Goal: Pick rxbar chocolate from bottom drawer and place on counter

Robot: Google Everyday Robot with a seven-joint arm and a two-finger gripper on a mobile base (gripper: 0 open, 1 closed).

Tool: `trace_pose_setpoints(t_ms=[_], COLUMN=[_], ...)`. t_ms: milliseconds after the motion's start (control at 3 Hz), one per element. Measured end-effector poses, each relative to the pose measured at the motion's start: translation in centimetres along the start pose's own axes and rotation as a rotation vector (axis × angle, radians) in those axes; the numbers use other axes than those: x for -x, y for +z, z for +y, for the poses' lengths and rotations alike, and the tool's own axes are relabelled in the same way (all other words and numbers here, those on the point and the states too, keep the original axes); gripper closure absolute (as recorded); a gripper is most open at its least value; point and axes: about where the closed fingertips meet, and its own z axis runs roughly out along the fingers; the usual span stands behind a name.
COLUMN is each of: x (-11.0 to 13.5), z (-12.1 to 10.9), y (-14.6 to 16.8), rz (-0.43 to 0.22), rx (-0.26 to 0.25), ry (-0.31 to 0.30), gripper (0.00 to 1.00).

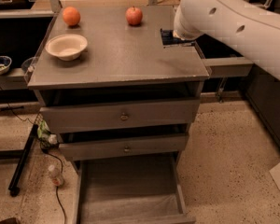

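Note:
The rxbar chocolate (167,37) shows as a dark blue-black flat shape at the right edge of the grey counter (121,59). Most of it is hidden under the white arm. My gripper (178,34) is right at the bar, at the end of the arm that reaches in from the right; the wrist covers it. The bottom drawer (128,185) stands pulled open below, and its bare grey floor shows.
A white bowl (66,46) sits at the counter's left. An orange (71,16) and a red apple (134,15) sit at its back. The two upper drawers (123,116) are slightly open. A bottle (55,175) and cables lie on the floor at left.

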Motion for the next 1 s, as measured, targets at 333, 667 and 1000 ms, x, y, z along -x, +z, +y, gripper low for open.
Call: trace_pose_setpoints(t_ms=[333,667,1000], x=[0.9,1.7,2.5], z=[0.0,0.1,0.3], y=[1.5,2.9,3.8], rz=[-0.007,-0.014,-0.025], rx=[-0.023,-0.047,-0.089], ry=[0.003,0.005,0.007], gripper=[1.00,1.00,1.00])
